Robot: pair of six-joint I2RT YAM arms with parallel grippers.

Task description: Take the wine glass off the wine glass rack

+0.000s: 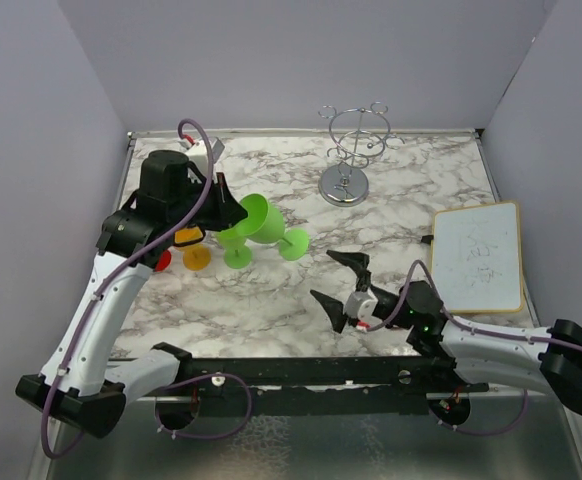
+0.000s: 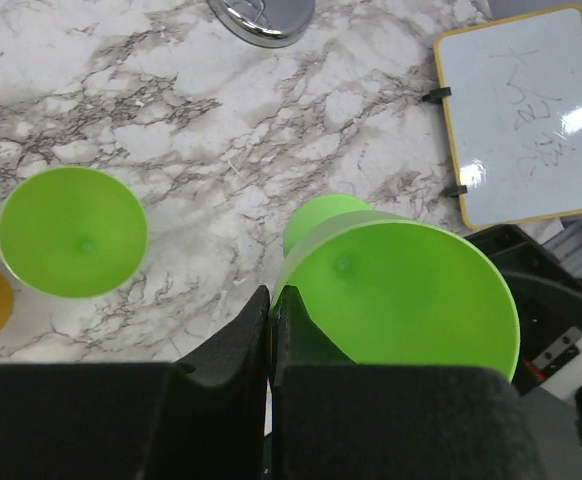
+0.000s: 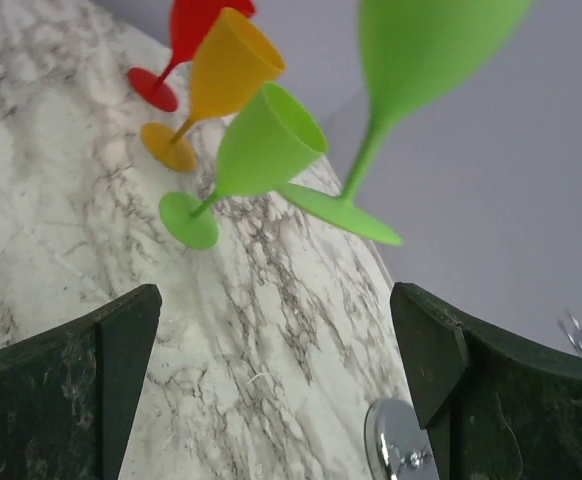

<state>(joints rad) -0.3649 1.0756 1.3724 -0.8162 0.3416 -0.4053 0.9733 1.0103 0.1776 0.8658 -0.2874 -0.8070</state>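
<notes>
Over at the left of the marble table (image 1: 271, 300), the wine glass (image 1: 261, 216) is seen pinched by its rim in the left gripper (image 2: 271, 296), whose jaws are shut tight on it. It is held tilted above the surface, foot pointing away, well apart from the wine glass rack (image 1: 346, 184), whose wire arms are bare. Removal is judged done; only a set-down may be left. The right gripper (image 1: 326, 277) is spread wide, empty. Bright green, opaque, matte: plastic is suspected.
</notes>
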